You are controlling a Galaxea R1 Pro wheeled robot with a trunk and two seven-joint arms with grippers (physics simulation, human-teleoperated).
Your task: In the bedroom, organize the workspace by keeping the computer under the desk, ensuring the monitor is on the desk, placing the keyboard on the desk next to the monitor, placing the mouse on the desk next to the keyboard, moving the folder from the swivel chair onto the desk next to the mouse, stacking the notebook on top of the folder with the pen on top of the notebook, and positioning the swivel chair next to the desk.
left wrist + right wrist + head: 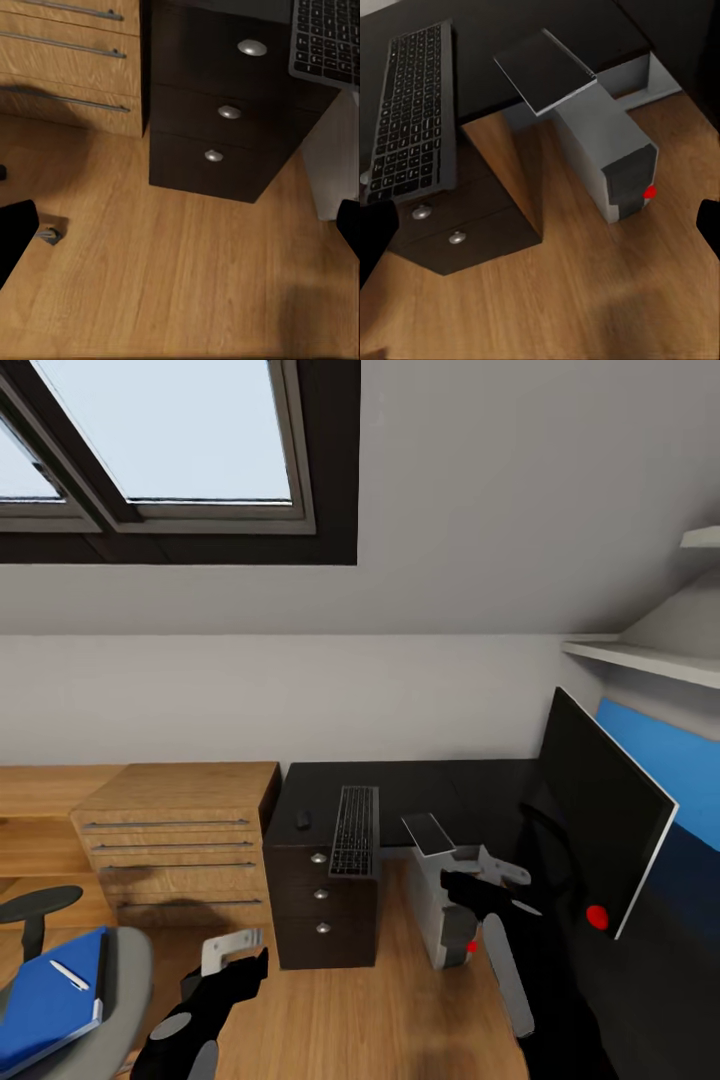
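Observation:
The black desk point(450, 785) carries the keyboard point(355, 830), the small black mouse point(303, 820) beside it and the tilted monitor point(600, 830). The keyboard point(416, 112) overhangs the desk's front edge. The grey computer point(440, 905) stands on the floor, half out from under the desk, red dot facing me point(649, 193). At lower left the swivel chair point(125, 970) holds the blue folder point(40, 1005) with the white pen point(70, 975) on it; I cannot make out the notebook. My left gripper point(235, 945) hangs open over the floor. My right gripper point(495, 865) is open above the computer.
A black three-drawer unit point(322, 905) stands under the desk's left end, against a light wood cabinet point(180, 840). Wood floor point(370, 1020) lies open between chair and desk. A skylight point(160, 440) sits in the sloped ceiling, with white shelves point(640, 655) at the right.

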